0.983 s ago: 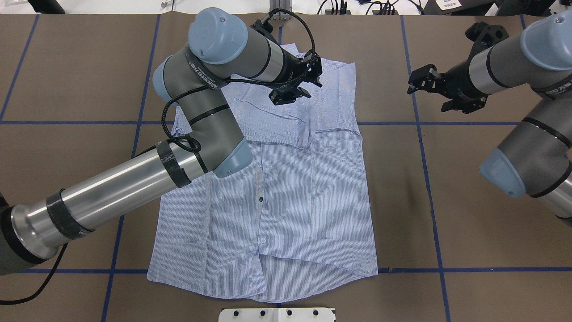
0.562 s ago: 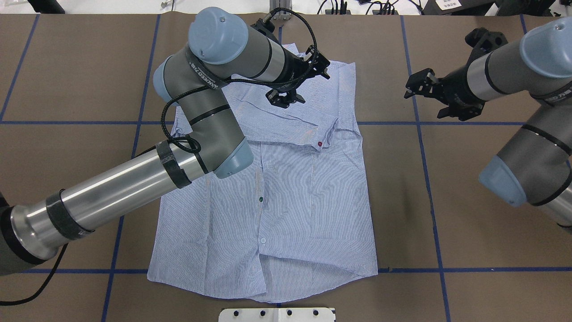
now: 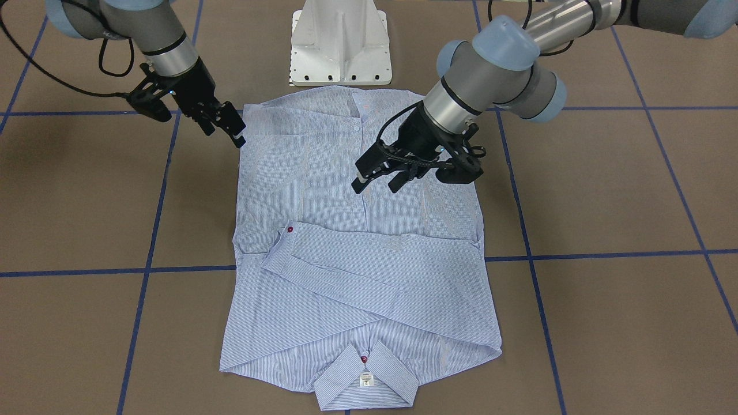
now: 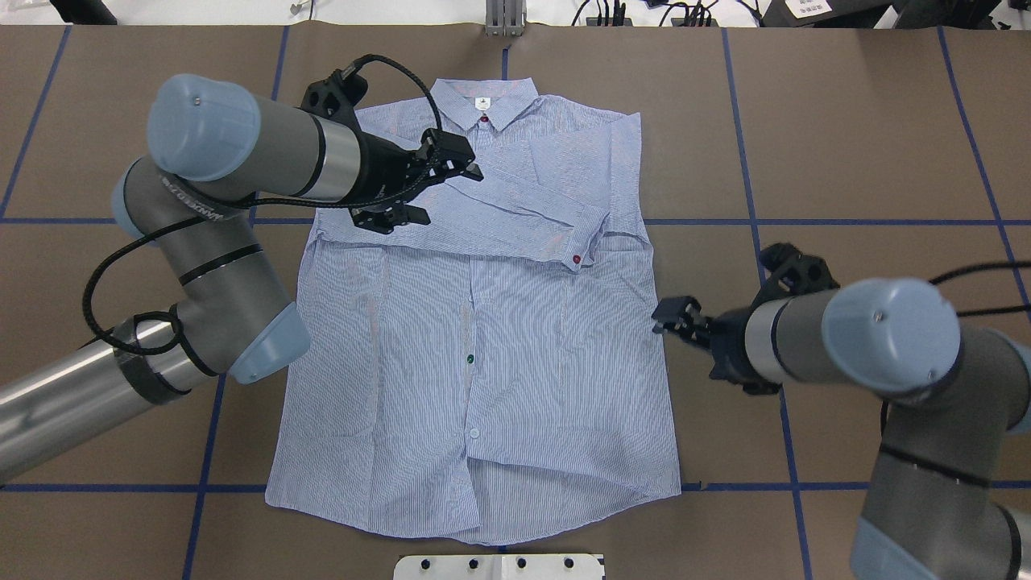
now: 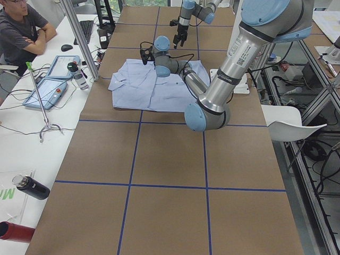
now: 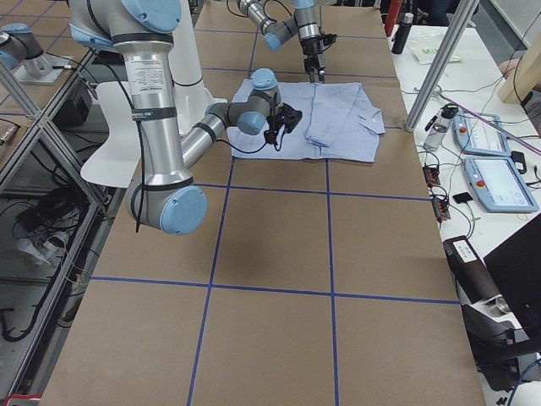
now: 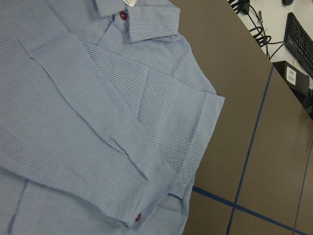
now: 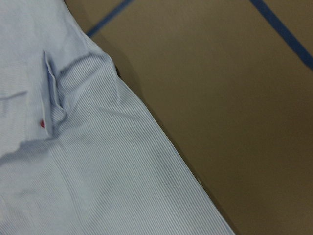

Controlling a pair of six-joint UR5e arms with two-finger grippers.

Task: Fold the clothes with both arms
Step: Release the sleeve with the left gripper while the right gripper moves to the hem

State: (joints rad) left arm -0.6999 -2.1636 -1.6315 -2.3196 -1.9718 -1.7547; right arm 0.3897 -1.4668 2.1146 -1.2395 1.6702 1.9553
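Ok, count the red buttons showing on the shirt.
2: one red button at the collar, one on the cuff of the sleeve folded across the chest. Others may be hidden under folds.

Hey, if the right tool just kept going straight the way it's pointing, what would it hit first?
Most likely the shirt: the right tool points at its nearest side edge, with nothing between them. Its height is unclear, so it might skim just over the cloth.
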